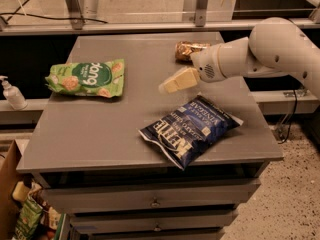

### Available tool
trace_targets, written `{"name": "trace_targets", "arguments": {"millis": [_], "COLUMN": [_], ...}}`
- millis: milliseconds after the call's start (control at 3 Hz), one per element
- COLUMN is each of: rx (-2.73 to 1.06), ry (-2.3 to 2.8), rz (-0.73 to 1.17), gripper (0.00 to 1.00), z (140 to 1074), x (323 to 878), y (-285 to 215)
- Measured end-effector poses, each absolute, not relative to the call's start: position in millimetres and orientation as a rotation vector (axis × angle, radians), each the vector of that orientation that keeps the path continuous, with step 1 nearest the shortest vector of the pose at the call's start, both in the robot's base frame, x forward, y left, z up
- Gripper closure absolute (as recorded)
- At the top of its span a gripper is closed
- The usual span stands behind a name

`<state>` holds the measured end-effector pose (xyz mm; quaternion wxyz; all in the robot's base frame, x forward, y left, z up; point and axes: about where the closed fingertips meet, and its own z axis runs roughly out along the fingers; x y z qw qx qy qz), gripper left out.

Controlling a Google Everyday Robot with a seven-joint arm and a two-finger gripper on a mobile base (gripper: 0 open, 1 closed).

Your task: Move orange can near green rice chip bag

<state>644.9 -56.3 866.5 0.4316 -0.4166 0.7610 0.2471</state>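
Observation:
The orange can [186,50] lies on its side at the back right of the grey table [95,134], its right end hidden behind my arm. My gripper [169,86] hangs just in front and to the left of the can, pointing left and down over the table, with nothing in it. The green rice chip bag [88,78] lies flat at the left side of the table, well apart from the can and the gripper.
A dark blue Kettle chip bag [190,130] lies at the front right of the table, below my gripper. A soap bottle [11,94] stands on a ledge to the left. Drawers sit under the tabletop. A box of snack bags [27,219] stands at the lower left.

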Motion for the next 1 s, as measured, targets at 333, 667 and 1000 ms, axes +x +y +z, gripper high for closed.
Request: {"name": "trace_targets", "arguments": {"millis": [333, 667, 1000], "rx": [-1.032, -0.993, -0.952], "ry": [1.925, 1.962, 1.968], "rz": [0.548, 0.452, 0.378], "gripper": [0.00, 0.00, 0.00], "z": [859, 849, 847], "x": [655, 677, 700], "y": [-62, -84, -106]}}
